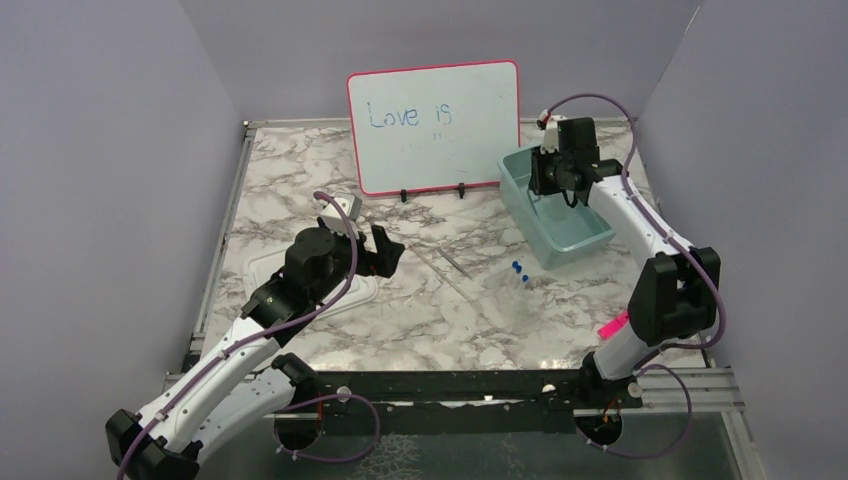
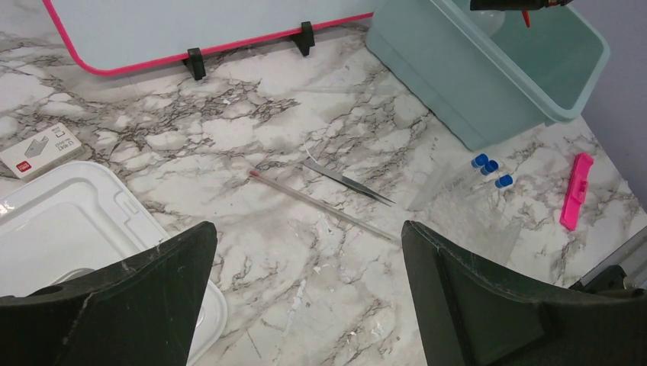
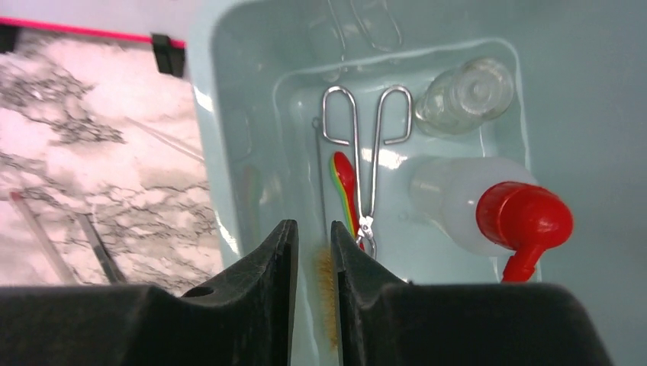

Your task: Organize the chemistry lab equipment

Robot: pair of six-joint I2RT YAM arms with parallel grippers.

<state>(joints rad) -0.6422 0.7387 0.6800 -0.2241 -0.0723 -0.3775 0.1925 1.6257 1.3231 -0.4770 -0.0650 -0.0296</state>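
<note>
Marble tabletop [image 1: 440, 310]; brush [image 3: 327, 299] behind right gripper [image 3: 313, 227]

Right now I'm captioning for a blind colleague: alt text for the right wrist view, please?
The right claw, jaws slightly parted, hangs over a teal bin holding metal tongs, a red-capped squeeze bottle, a glass flask and a bristle brush.

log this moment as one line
left gripper open, above table | right gripper over bin, jaws narrowly apart, brush bristles between | tweezers, thin stick on table
</note>
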